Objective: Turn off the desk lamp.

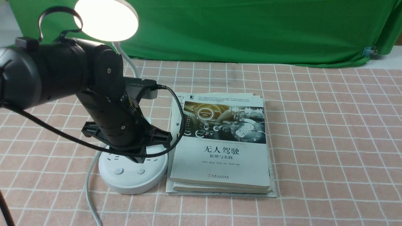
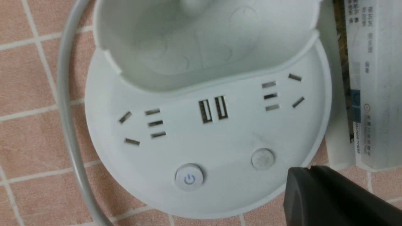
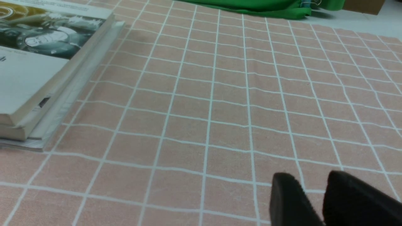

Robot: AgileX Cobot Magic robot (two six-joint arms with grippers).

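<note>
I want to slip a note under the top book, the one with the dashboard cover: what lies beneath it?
Beneath the white dashboard-cover book are another book and larger paper sheets, their edges showing. Their covered middles stay hidden.

My left arm [image 1: 103, 72] covers the middle of the desk lamp [image 1: 133, 182], so I can't see all of its cup-shaped holder from the front. The top of the lamp's round head [image 1: 106, 20] is cut off by the edge. My left wrist view cuts off the holder [image 2: 201, 75] too. The book stack [image 2: 377, 94] beside the lamp runs out of that view, and its small print is too blurry to read. My right gripper's fingers [image 3: 290, 201] are blurry and cut off.
</note>
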